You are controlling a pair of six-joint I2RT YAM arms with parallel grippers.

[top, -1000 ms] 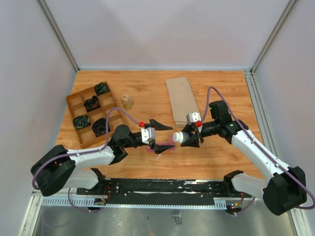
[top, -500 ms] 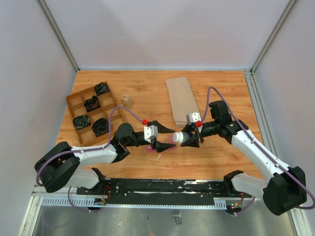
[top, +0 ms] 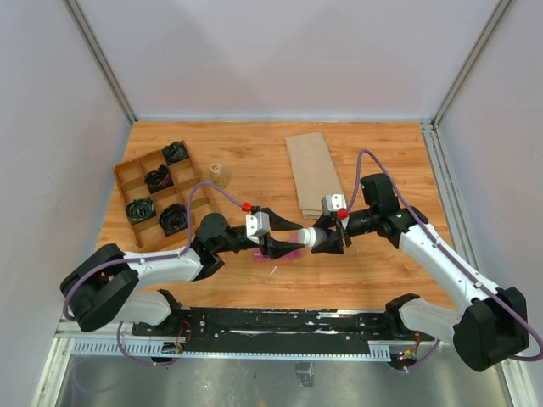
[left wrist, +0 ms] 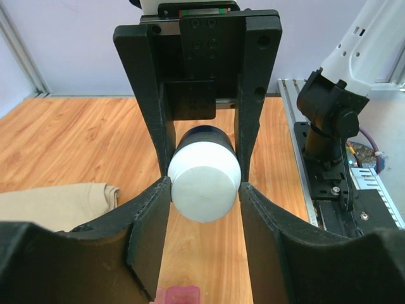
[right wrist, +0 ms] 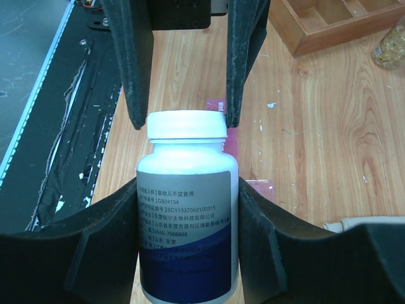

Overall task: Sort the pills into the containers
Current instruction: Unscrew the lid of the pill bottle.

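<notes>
A white pill bottle (right wrist: 188,209) with a grey and blue label lies level in the air, and my right gripper (right wrist: 188,253) is shut on its body. My left gripper (left wrist: 204,190) faces it, both fingertips pressed against the sides of the white cap (left wrist: 204,183). From above, the bottle (top: 312,236) bridges the left gripper (top: 297,234) and the right gripper (top: 329,238). The pink containers (top: 287,253) lie on the table just under the left fingers, and a pink end shows at the bottom of the left wrist view (left wrist: 179,295). No pills are visible.
A brown wooden divided tray (top: 120,182) with black items stands at the left. A small clear bottle (top: 220,175) stands beside it. A beige flat piece (top: 311,170) lies at the back middle. The black rail (top: 280,322) runs along the near edge.
My left gripper has slid right onto the bottle's cap and its jaws have narrowed from wide open down to the cap. The right arm and bottle have stayed still.
</notes>
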